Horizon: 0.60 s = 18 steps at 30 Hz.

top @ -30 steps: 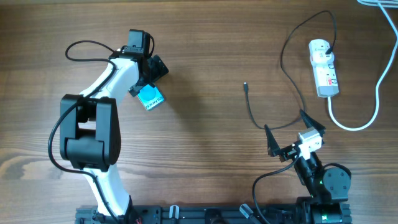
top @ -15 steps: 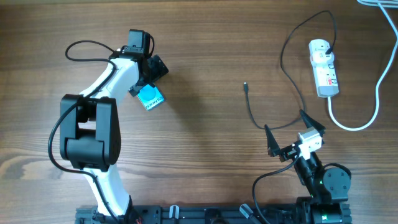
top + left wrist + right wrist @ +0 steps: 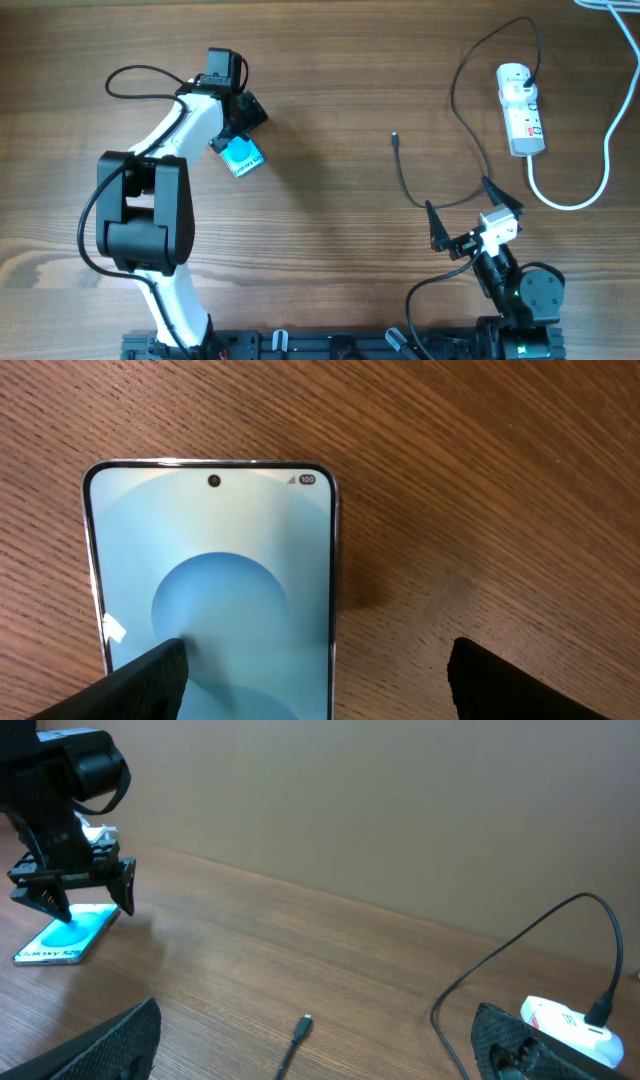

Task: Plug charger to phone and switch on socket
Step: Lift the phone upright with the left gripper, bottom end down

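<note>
The left gripper (image 3: 315, 665) stands spread and empty, one finger over the turquoise screen of the flat white-edged phone (image 3: 210, 560), which lies on the left of the wooden table (image 3: 500, 480). The phone is judged rigid, light, slick-faced and breakable, and best clamped across its long edges. The right gripper (image 3: 457, 192), likewise spread, hangs near the limp thin black charger cable (image 3: 396, 140).

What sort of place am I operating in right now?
Probably an indoor robot test bench: a wooden table, a plain beige wall, two robot arms, and a phone, charger and socket laid out.

Phone (image 3: 210, 590) — pale turquoise screen, deeper blue circle, silvery-white rim. Socket (image 3: 521, 123) — white, red marks. Charger (image 3: 454, 90) black. Table (image 3: 330, 260) brown, wood-grained.
</note>
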### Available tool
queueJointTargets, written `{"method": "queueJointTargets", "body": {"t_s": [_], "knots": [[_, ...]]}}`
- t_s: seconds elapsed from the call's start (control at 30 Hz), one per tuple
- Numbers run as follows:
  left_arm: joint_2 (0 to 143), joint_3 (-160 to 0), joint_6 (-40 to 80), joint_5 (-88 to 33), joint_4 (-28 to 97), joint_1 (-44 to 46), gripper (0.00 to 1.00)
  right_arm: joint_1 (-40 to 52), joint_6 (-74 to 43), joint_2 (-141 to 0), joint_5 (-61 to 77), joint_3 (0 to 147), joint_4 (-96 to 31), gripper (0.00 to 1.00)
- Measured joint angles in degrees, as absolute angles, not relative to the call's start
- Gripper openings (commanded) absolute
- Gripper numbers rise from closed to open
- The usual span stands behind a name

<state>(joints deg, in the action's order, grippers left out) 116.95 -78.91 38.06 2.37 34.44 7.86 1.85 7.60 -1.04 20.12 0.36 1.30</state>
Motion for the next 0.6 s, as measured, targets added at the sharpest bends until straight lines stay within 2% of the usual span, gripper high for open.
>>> {"method": "queueJointTargets", "body": {"t_s": [0.03, 0.23, 0.37, 0.6], "knots": [[116.9, -78.9, 38.1, 2.4, 34.5, 7.9, 0.82, 1.8, 7.6, -1.0, 20.1, 0.4, 1.3, 1.0], [116.9, -78.8, 38.0, 2.7, 34.2, 7.9, 0.96, 1.8, 7.6, -1.0, 20.1, 0.4, 1.3, 1.0], [117.0, -80.6, 38.1, 1.4, 40.3, 6.1, 0.98, 1.8, 7.6, -1.0, 20.1, 0.4, 1.3, 1.0], [117.2, -80.6, 38.3, 0.5, 42.1, 4.1, 0.97, 1.8, 7.6, -1.0, 20.1, 0.4, 1.3, 1.0]]}}
